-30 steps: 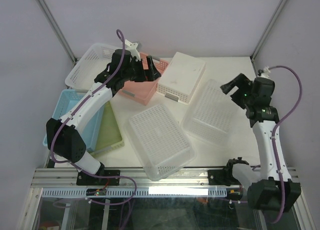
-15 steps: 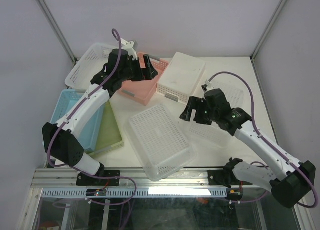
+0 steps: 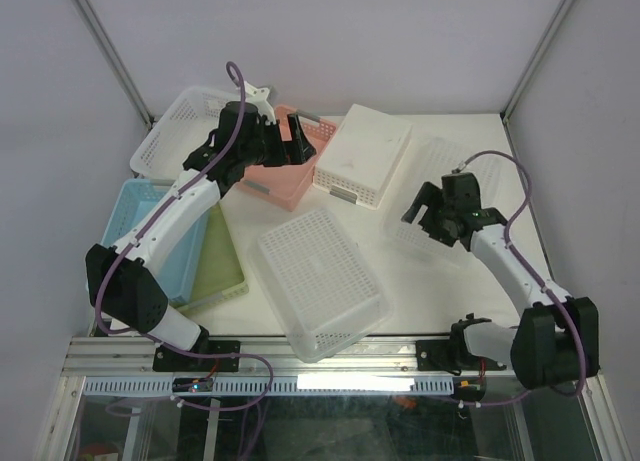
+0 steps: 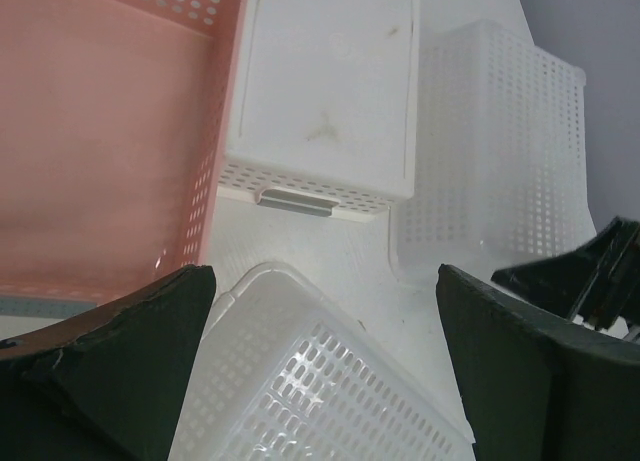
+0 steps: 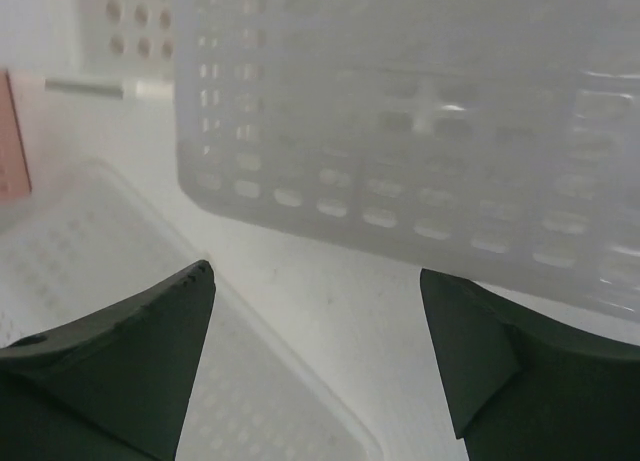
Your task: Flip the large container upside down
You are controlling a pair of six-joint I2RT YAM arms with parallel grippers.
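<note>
Large translucent white perforated plastic container is sitting just beyond the right hand, which is hovering wide-fingered, probably to catch its rim; left hand is gaping, empty.

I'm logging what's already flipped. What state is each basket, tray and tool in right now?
Left tool: open, holding nothing.
Right tool: open, holding nothing.
Pink basket: upright, empty.
Solid white basket: upside down.
Centre clear basket: upside down.
Right clear basket: upside down.
Far-left white basket: upright.
Blue tray: upright.
Green tray: upright.
</note>
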